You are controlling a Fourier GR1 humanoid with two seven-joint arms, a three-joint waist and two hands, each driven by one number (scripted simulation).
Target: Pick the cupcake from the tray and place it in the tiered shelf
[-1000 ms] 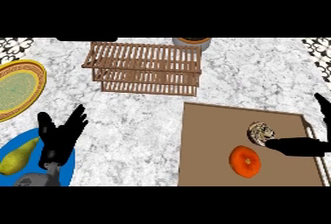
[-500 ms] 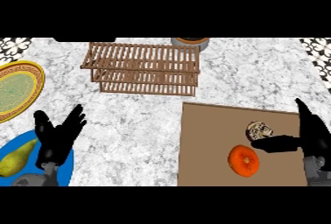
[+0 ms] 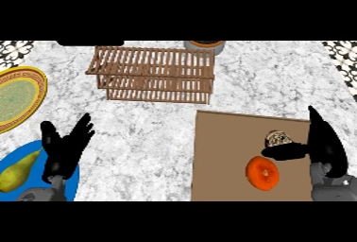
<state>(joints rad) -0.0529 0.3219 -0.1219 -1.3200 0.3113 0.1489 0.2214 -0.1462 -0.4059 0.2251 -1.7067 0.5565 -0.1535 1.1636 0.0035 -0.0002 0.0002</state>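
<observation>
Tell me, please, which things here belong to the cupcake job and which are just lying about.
For the job: cupcake, tray, tiered shelf, right hand beside the cupcake.
Just lying about: orange fruit on the tray, pear on the blue plate, yellow plate, pot behind the shelf, left hand, resting.

Pear point(image 3: 17, 171) (on blue plate point(image 3: 12, 155)), orange point(image 3: 263, 173)

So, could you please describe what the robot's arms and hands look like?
The left hand and right hand are plain black, with slim tapering fingers and a thumb. The left forearm and right forearm are grey and rounded. No cables or markings show.
</observation>
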